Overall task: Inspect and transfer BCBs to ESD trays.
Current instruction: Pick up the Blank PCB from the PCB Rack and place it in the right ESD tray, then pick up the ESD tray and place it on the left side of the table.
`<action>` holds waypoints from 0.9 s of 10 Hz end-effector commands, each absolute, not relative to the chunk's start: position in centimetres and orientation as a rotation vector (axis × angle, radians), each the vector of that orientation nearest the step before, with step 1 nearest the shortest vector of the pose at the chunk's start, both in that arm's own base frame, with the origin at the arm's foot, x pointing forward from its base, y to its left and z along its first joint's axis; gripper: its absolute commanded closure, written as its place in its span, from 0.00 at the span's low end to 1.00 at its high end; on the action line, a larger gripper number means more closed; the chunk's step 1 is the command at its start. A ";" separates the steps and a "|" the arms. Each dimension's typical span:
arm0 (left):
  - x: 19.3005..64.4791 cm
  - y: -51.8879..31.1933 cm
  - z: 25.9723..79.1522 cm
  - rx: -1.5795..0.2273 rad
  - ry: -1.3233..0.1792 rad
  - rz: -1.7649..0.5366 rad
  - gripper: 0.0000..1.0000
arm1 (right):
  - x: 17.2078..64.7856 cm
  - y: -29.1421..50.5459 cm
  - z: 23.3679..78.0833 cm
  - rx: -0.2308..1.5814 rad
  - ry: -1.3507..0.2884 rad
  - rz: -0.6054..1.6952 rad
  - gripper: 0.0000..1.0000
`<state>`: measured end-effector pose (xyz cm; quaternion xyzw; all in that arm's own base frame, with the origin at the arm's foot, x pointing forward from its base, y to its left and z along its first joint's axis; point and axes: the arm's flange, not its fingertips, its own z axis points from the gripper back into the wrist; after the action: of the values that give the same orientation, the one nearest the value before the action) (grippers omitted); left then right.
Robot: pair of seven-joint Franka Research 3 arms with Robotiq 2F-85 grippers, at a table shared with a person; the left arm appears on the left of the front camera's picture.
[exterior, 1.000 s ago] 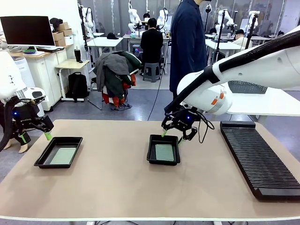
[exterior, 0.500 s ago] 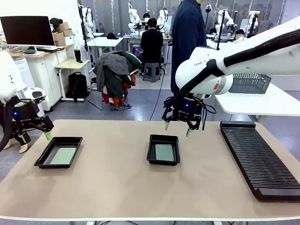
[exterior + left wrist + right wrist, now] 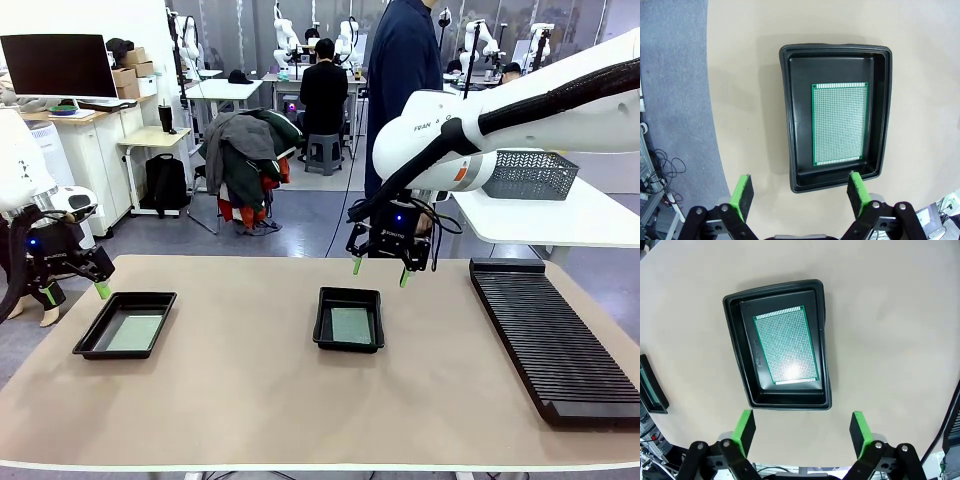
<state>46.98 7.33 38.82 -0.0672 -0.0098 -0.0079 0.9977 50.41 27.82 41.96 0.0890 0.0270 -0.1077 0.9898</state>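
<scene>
Two black ESD trays lie on the tan table, one at the left point(image 3: 126, 324) and one in the middle point(image 3: 349, 319). Each holds one green circuit board flat on its floor: the left board point(image 3: 838, 123) and the middle board point(image 3: 785, 345). My left gripper point(image 3: 72, 293) hangs open just left of and above the left tray point(image 3: 796, 126), nothing between its green pads point(image 3: 743, 189). My right gripper point(image 3: 380, 271) hovers open above the far rim of the middle tray point(image 3: 737, 350), holding nothing, its pads point(image 3: 860, 427) apart.
A long black ribbed rack point(image 3: 549, 336) runs along the right side of the table. A person in dark clothes point(image 3: 402, 80) stands at the far side. The table's left edge point(image 3: 712, 100) curves close beside the left tray. A grey mesh basket point(image 3: 527, 175) sits on a side table.
My right gripper has risen from the middle tray's far rim and swung level, open and free of the board. The left arm has stayed still.
</scene>
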 end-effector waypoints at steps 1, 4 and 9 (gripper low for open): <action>46.8 7.4 38.7 -0.143 -0.029 -0.022 0.00 | 50.4 27.8 41.8 0.182 0.050 -0.219 0.00; 46.8 7.4 38.7 -0.143 -0.029 -0.022 0.00 | 50.4 27.8 41.8 0.182 0.050 -0.219 0.00; 46.8 7.4 38.7 -0.143 -0.029 -0.022 0.00 | 50.4 27.8 41.8 0.182 0.050 -0.219 0.00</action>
<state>46.98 7.33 38.82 -0.0672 -0.0098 -0.0079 0.9977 50.42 27.82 41.92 0.0889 0.0274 -0.1077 0.9898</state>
